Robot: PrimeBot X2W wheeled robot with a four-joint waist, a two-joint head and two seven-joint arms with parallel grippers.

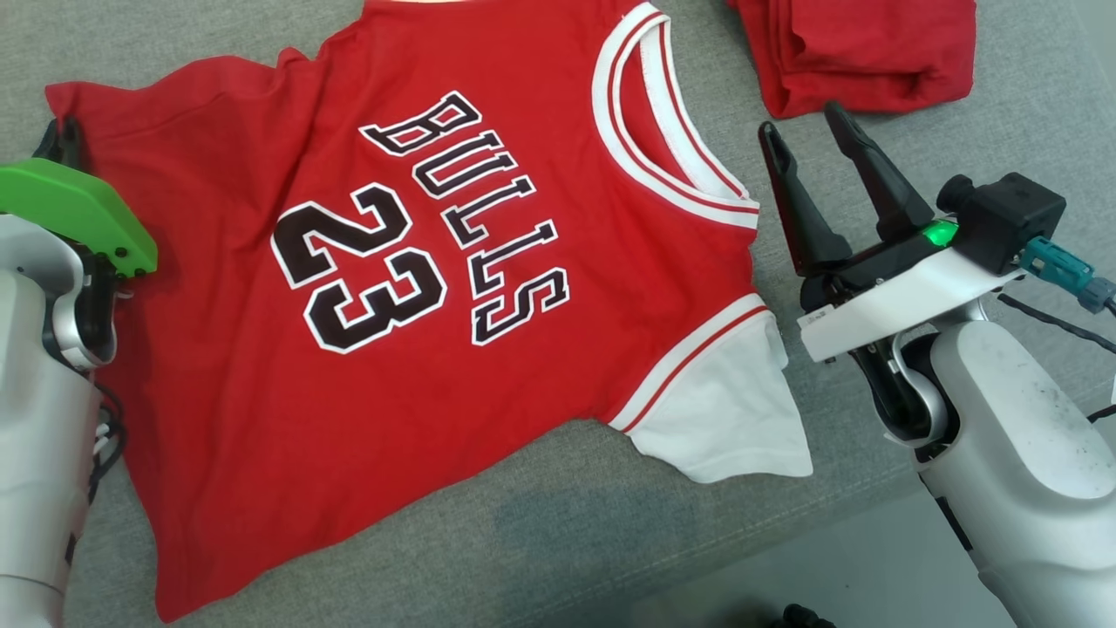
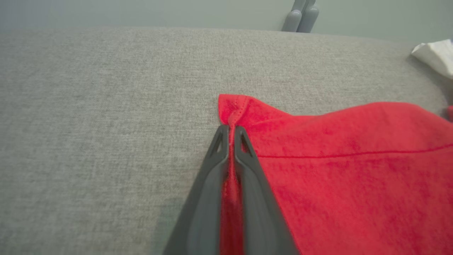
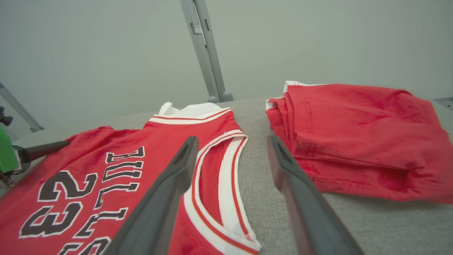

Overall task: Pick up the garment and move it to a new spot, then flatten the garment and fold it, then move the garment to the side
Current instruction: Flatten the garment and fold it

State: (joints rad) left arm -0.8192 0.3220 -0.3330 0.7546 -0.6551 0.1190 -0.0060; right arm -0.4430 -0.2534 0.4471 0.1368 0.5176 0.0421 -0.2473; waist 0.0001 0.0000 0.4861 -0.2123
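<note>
Pinching a hem corner of the red jersey [image 1: 436,349] between the pressed-together fingers of the left gripper [image 2: 230,128], at the garment's left edge. Lying number-side up, spread across the grey cushion [image 1: 567,532], collar and white sleeve toward the right gripper [image 1: 803,119]. Hovering there with jaws spread wide, just beside the collar, holding nothing. Folded red cloth [image 1: 859,52] near the fingertips. Bare grey fabric beyond the pinched corner and along the near edge.

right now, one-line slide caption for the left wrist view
Left gripper shut on a corner of the red jersey, lying on the grey cushion.
</note>
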